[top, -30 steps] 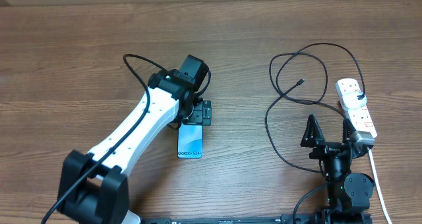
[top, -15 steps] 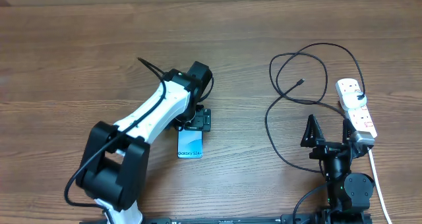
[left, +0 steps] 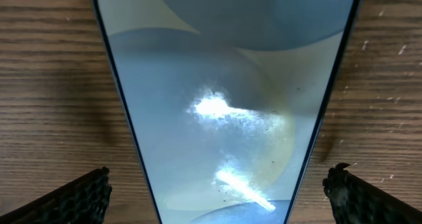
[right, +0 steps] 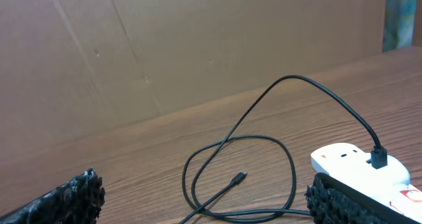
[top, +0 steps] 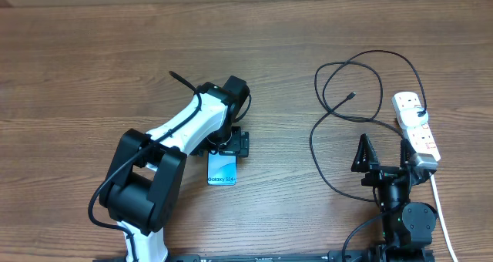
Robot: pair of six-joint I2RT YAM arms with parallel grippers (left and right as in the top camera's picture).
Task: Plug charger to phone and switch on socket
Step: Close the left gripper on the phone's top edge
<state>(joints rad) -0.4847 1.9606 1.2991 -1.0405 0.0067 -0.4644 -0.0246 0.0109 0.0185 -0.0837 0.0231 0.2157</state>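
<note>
The phone [top: 222, 172] lies flat on the wooden table, screen lit, with its far half hidden under my left gripper [top: 229, 144]. In the left wrist view the phone [left: 224, 99] fills the space between the fingers of my left gripper [left: 221, 197], which is open and straddles it, with wood showing on both sides. The charger [top: 345, 83] loops on the right, its free plug [top: 352, 95] lying loose on the table. Its other end goes into the socket [top: 417, 126]. My right gripper [top: 383, 156] is open and empty, raised near the front edge. In the right wrist view the charger [right: 264, 148], the socket [right: 356, 161] and my right gripper [right: 211, 204] show.
The socket's thick white cord [top: 441, 208] runs toward the front right edge. A brown wall [right: 165, 46] stands behind the table's far edge.
My left arm has swung in and shifted slightly toward the front over the phone. The phone, the charger and my right arm have not moved.
</note>
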